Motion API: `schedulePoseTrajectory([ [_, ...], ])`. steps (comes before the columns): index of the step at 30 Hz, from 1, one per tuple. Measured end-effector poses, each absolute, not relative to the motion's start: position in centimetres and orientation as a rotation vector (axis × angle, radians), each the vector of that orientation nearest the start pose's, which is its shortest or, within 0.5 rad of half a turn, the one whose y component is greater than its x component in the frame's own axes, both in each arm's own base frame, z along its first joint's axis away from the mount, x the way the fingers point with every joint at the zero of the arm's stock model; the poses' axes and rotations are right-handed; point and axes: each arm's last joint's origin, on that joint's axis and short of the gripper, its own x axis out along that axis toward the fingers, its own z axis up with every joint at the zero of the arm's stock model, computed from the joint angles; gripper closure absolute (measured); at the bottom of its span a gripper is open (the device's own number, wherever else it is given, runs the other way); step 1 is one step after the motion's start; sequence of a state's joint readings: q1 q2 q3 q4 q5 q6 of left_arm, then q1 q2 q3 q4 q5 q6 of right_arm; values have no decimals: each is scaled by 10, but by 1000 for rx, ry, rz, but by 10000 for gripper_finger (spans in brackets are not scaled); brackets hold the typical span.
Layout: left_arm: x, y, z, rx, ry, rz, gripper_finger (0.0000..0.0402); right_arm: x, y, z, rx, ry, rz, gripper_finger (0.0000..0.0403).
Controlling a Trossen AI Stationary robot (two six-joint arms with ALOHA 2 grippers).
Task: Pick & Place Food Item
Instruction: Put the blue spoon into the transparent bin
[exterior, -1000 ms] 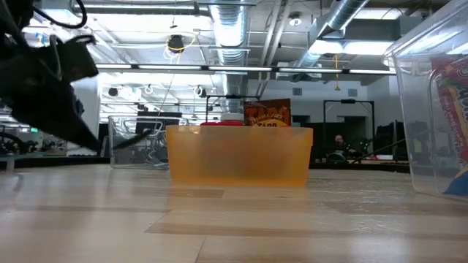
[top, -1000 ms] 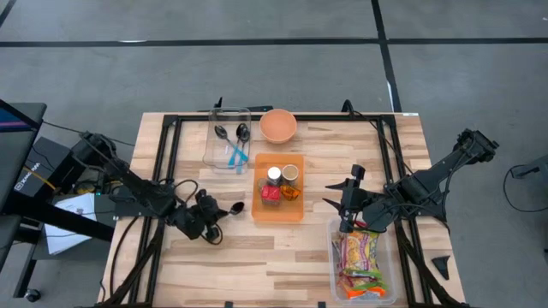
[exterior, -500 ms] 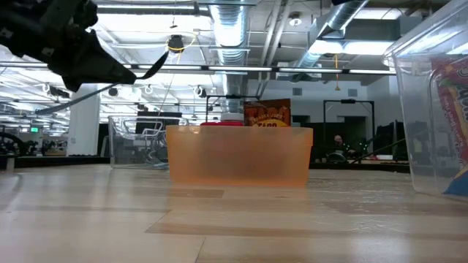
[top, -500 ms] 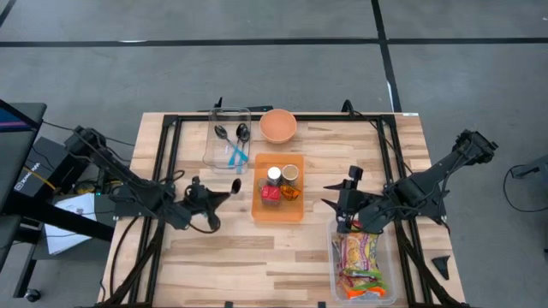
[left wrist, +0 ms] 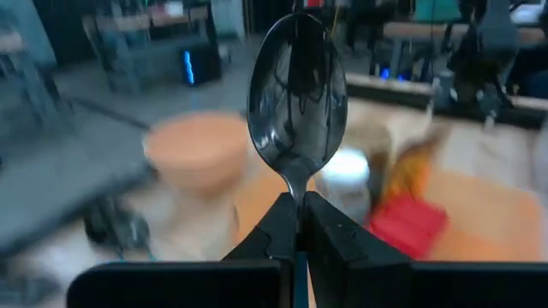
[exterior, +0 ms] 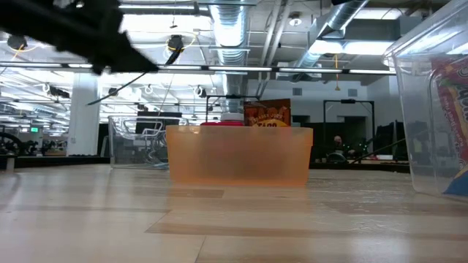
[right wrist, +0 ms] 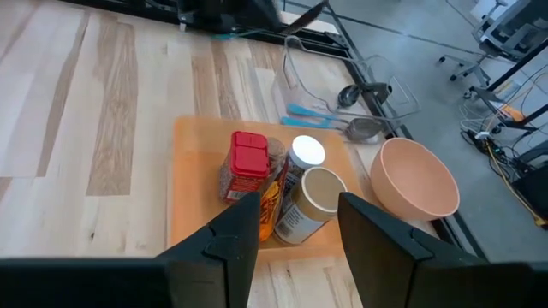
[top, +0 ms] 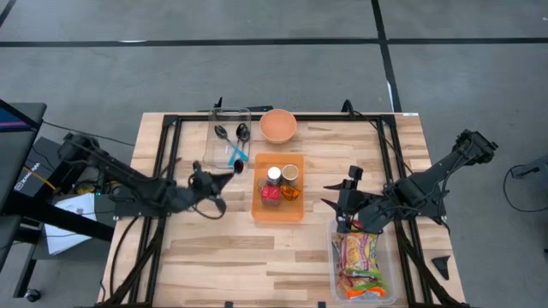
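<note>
- The black glossy plastic spoon (left wrist: 296, 101) is clamped by its thin handle in the left gripper (left wrist: 299, 224), bowl pointing forward, held in the air just beside the orange rectangular plastic tray (top: 278, 210) and near the clear plastic utensil bin (top: 228, 145).
- It looks light, stiff and slick — the grip is close to the neck, which would likely steady it.
- The tray carries a red-lidded jar (right wrist: 247, 164), a white-capped bottle (right wrist: 306, 152) and a tan-lidded jar (right wrist: 318, 191); a salmon-coloured round bowl (top: 278, 125) sits behind.
- The right gripper (right wrist: 296, 224) waits spread and empty near the clear snack bin (top: 363, 261).
</note>
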State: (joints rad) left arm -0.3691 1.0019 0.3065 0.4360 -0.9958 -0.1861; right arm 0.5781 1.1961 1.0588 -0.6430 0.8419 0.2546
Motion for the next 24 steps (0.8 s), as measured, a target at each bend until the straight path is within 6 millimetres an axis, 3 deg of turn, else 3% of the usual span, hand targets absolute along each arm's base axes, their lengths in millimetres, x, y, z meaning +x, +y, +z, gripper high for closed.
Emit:
schedulePoseTrajectory([
  [8, 193, 22, 231, 80, -88, 766, 399, 213, 104, 314, -255, 558, -348, 249],
  [13, 199, 66, 248, 29, -121, 762, 399, 213, 104, 314, -258, 562, -349, 249],
  [17, 209, 90, 260, 46, -107, 791, 399, 213, 104, 313, -259, 564, -349, 249],
  [21, 221, 109, 258, 65, -35, 838, 398, 213, 104, 313, -259, 564, -349, 249],
  [24, 231, 122, 246, 63, 47, 852, 398, 213, 104, 313, -260, 565, -349, 249],
])
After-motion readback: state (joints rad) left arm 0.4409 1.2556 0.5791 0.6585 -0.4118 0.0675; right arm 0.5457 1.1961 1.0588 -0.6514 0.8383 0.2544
